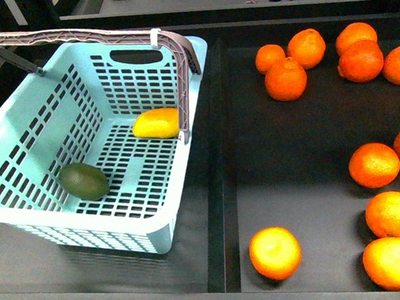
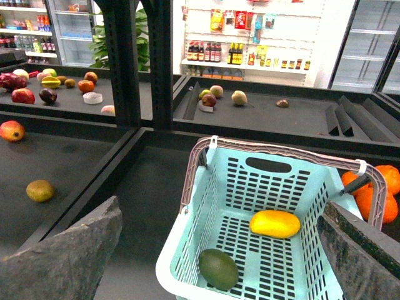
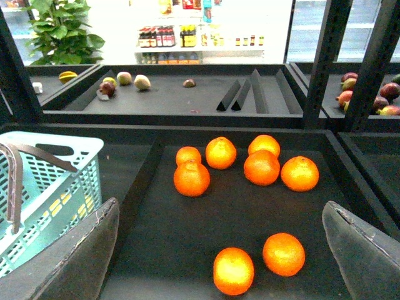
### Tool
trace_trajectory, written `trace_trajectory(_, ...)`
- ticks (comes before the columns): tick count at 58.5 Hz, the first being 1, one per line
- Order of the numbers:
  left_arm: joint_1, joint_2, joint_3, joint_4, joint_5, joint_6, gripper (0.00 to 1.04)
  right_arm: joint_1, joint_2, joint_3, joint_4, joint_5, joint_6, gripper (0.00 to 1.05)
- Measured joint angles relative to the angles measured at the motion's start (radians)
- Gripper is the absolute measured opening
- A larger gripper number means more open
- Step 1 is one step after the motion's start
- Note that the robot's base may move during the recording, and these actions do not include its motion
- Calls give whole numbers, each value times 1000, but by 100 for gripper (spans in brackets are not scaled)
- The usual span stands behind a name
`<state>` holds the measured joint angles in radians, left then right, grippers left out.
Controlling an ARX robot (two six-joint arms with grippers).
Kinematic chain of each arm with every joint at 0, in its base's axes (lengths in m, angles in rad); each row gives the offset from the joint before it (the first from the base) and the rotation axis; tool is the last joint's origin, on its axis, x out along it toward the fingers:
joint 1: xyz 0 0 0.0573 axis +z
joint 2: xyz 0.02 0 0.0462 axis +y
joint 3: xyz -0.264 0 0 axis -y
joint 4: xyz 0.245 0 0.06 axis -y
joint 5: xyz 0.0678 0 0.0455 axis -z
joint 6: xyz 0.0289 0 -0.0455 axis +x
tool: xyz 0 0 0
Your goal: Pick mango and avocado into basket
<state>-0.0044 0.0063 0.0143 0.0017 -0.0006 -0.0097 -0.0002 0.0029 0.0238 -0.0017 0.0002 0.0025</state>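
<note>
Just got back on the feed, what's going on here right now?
Nothing is being handled at the moment. The mango and the avocado both lie on the floor of the basket, apart from each other. The left hand is open and empty above the basket, and the right hand is open and empty over the tray of oranges. Neither arm shows in the front view. By the look of it, both fruits are in.

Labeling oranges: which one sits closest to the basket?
The lone orange at the tray's front left corner, nearest the basket. The other oranges lie further right or at the back.
</note>
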Motion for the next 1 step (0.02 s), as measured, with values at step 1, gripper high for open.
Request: trace_trajectory(1,0,0,0,0,0,0,96,0,0,0,0,0,0,96)
